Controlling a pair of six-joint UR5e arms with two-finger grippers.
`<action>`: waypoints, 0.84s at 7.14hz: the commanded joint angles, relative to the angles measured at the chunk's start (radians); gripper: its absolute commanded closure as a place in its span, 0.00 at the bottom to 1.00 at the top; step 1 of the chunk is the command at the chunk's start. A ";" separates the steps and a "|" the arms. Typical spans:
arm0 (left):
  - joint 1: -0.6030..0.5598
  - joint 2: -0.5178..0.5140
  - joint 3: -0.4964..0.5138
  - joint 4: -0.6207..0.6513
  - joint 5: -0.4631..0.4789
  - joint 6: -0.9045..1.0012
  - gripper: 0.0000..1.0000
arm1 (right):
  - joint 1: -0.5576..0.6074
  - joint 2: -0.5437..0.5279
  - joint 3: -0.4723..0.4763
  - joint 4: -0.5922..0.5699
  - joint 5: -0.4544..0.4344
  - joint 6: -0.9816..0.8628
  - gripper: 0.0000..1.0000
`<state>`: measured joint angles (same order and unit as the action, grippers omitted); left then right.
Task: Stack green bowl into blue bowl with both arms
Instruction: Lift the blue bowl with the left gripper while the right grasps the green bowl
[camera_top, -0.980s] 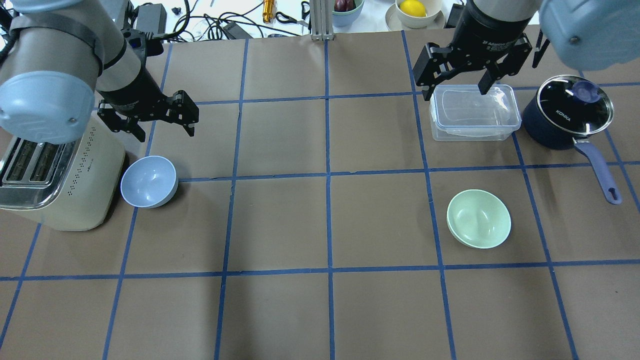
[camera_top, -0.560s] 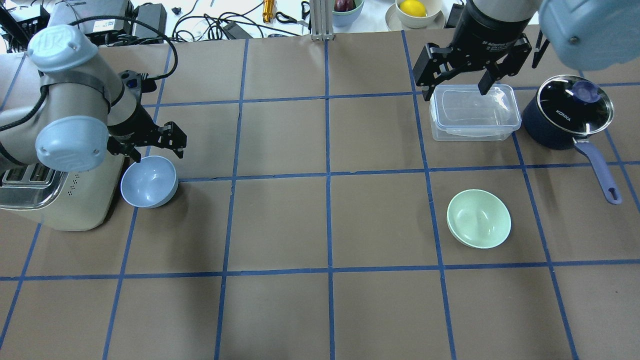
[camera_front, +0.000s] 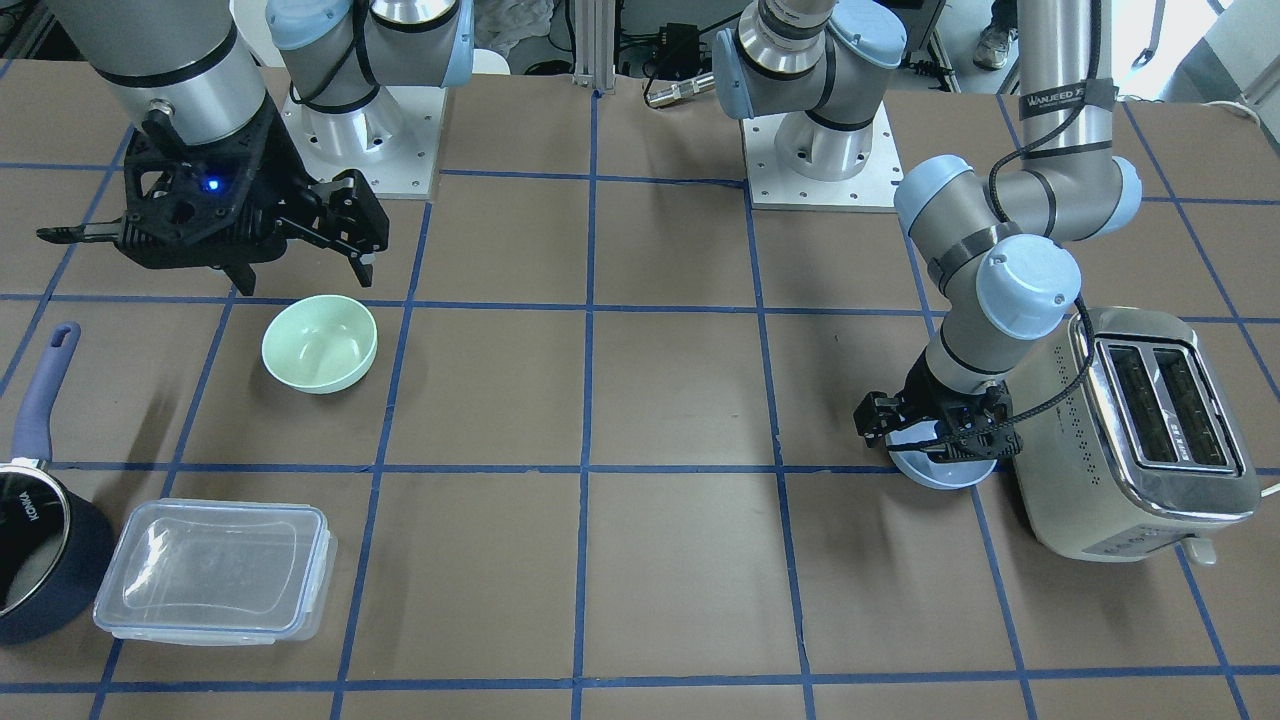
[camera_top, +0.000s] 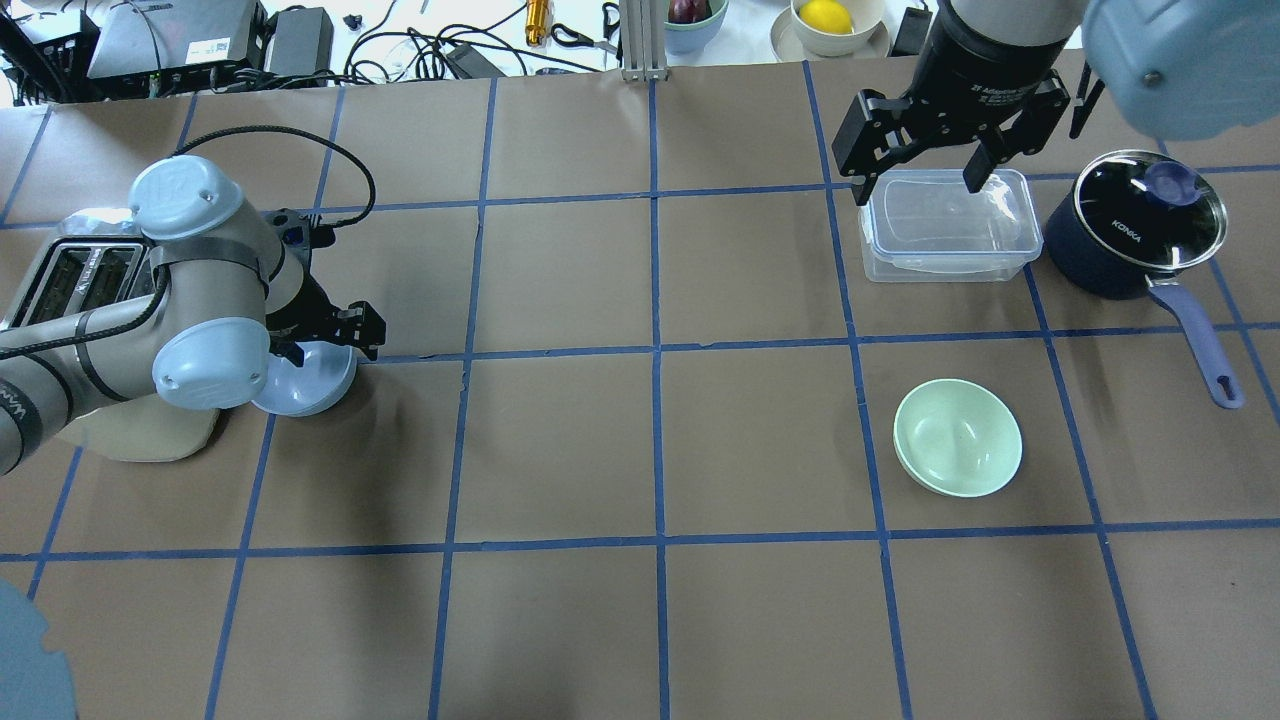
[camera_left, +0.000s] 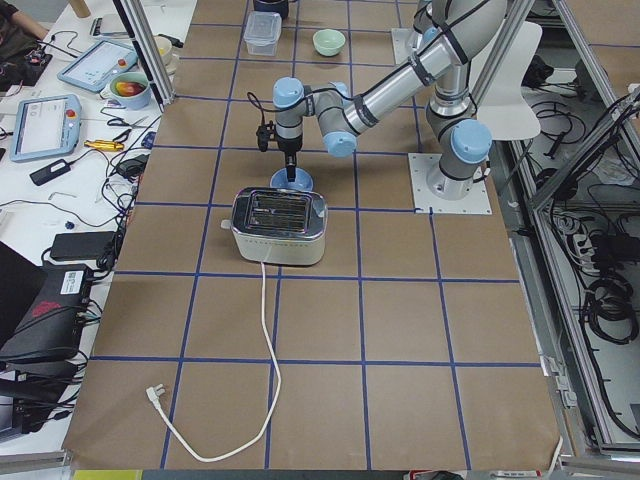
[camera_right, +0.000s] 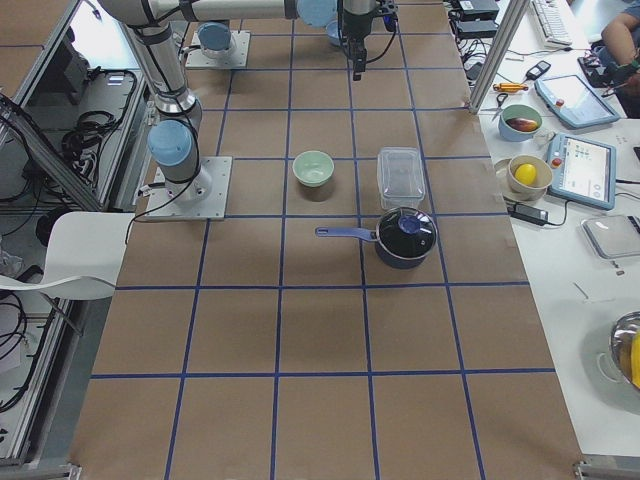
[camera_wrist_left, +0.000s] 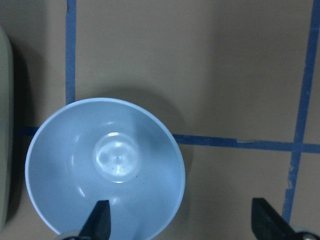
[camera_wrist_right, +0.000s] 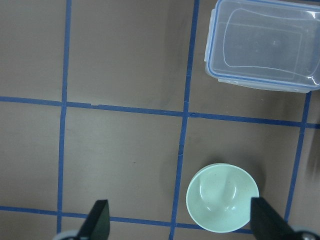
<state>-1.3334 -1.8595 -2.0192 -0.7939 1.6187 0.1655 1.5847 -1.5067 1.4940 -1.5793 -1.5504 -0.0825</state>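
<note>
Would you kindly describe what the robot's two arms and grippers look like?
The left arm and right arm are silver-grey tubes with pale-blue joint caps; a black cable runs along the left. The left gripper and right gripper are black, two-fingered; the right shows a blue light.

One green bowl (camera_top: 958, 437), one blue bowl (camera_top: 320, 376), one toaster (camera_front: 1130, 450), one saucepan (camera_top: 1135, 225), one clear container (camera_top: 948, 225), two arms (camera_top: 215, 290).

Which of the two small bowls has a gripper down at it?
The pale blue round bowl beside the cream toaster; the open left gripper straddles its rim. The mint-green bowl sits untouched.
</note>
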 joint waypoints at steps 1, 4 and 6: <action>0.000 -0.030 -0.001 0.051 0.006 0.008 0.94 | -0.111 0.003 0.015 0.039 -0.020 -0.071 0.00; -0.033 0.005 0.017 0.006 0.009 -0.056 1.00 | -0.276 0.002 0.154 -0.010 -0.023 -0.238 0.00; -0.225 0.036 0.092 -0.095 0.006 -0.304 1.00 | -0.334 -0.021 0.369 -0.202 -0.023 -0.253 0.00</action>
<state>-1.4351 -1.8392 -1.9733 -0.8307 1.6242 0.0082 1.2823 -1.5124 1.7338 -1.6615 -1.5724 -0.3259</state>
